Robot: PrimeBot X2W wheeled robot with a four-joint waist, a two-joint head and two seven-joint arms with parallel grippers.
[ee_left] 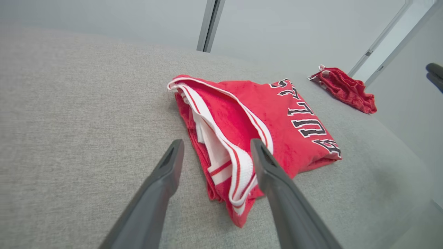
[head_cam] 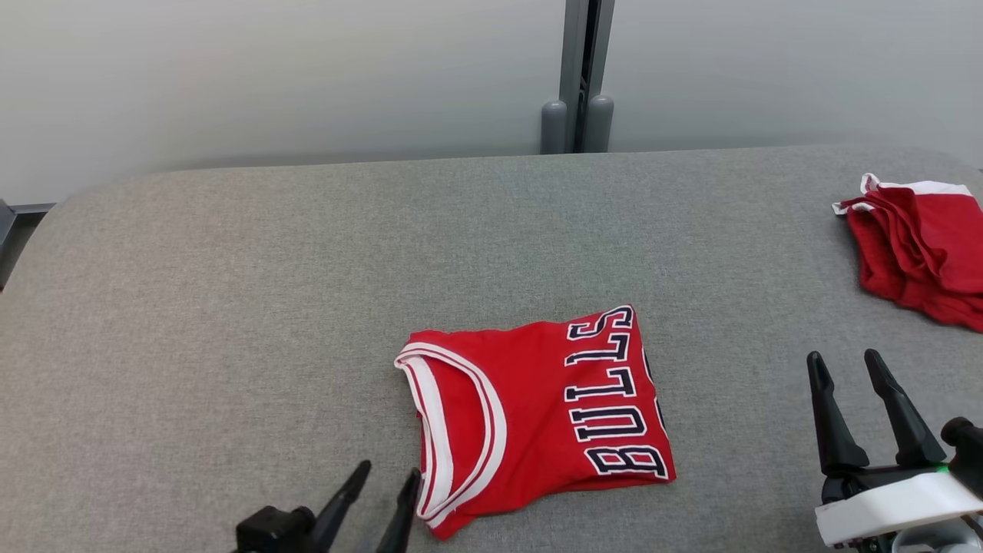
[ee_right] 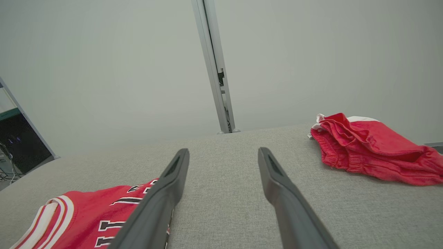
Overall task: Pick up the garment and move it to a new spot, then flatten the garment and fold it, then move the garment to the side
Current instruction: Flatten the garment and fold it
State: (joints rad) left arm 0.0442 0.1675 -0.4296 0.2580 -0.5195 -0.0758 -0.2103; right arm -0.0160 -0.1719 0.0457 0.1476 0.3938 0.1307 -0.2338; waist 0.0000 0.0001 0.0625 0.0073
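Observation:
The garment (head_cam: 537, 415) is a red jersey with white trim and dark "BULLS" lettering, lying folded into a compact rectangle on the grey surface (head_cam: 230, 307). It shows in the left wrist view (ee_left: 277, 121) and at the lower left of the right wrist view (ee_right: 86, 218). My left gripper (head_cam: 388, 480) sits at the jersey's near left corner, open, its fingers just left of the white-trimmed edge (ee_left: 216, 147) without holding it. My right gripper (head_cam: 845, 365) hovers open to the right of the jersey, apart from it, fingers (ee_right: 173, 180) spread over bare fabric.
A second red garment (head_cam: 921, 246) lies crumpled at the far right of the surface, also seen in the right wrist view (ee_right: 370, 148) and the left wrist view (ee_left: 346, 88). A grey post (head_cam: 580, 77) stands behind the surface against a pale wall.

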